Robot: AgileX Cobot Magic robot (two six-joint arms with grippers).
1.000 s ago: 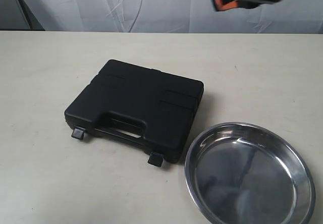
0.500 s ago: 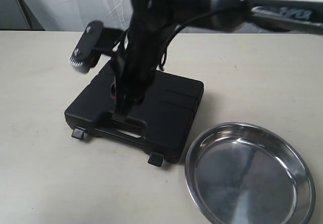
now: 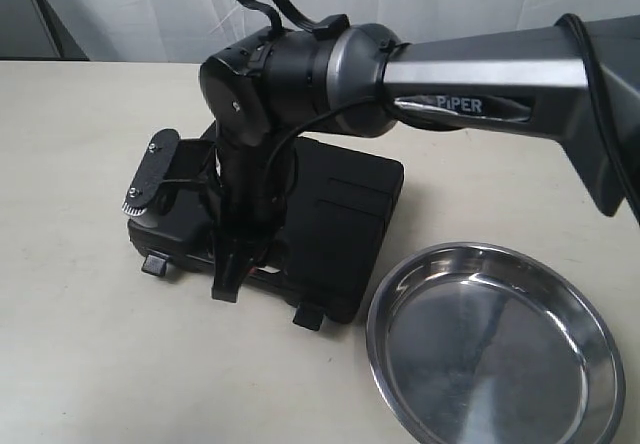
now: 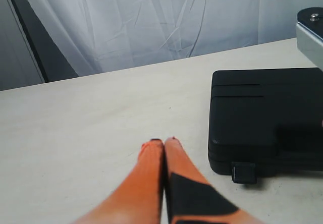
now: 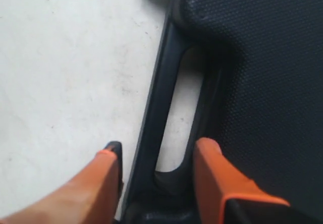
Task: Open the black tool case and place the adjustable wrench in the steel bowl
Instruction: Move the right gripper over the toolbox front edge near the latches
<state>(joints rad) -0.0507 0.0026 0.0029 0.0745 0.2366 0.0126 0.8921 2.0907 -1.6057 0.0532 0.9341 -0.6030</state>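
Observation:
The black tool case lies flat and closed on the table, handle side toward the front. Its two clip latches stick out from that front edge. My right gripper reaches across from the right and points down at the handle. In the right wrist view the gripper is open, one orange finger on each side of the handle bar. The steel bowl sits empty to the right of the case. My left gripper is shut on nothing, hovering over bare table beside the case. The adjustable wrench is hidden.
The cream table stretches to the left and in front of the case. White curtain hangs behind the far edge. The right arm's thick grey link spans the space above the case and bowl.
The right arm came in from the upper right, swung over the case and dropped lower, so its fingers now sit at the handle. Case and bowl have not moved.

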